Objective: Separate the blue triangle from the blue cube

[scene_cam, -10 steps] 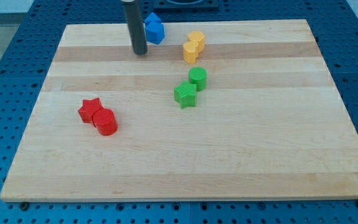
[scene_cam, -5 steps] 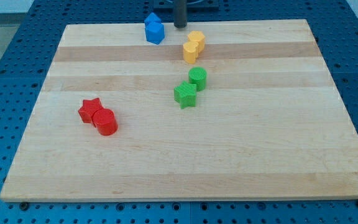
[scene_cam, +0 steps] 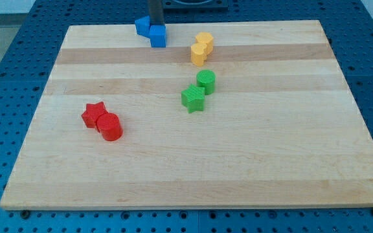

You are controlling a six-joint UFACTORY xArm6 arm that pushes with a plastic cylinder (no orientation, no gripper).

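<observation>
Blue cube (scene_cam: 158, 36) below my tip (scene_cam: 156, 24)

Rod cut off, tip hidden
The view's top edge cuts the rod (scene_cam: 156, 10); my tip is hidden behind the blue cube (scene_cam: 158, 35).

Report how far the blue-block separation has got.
Done: little. The two blue blocks sit at the board's top edge and look touching; which is the triangle I cannot tell. In hand: my tip is at their top side, against them. Left: pushing one clear of the other.
</observation>
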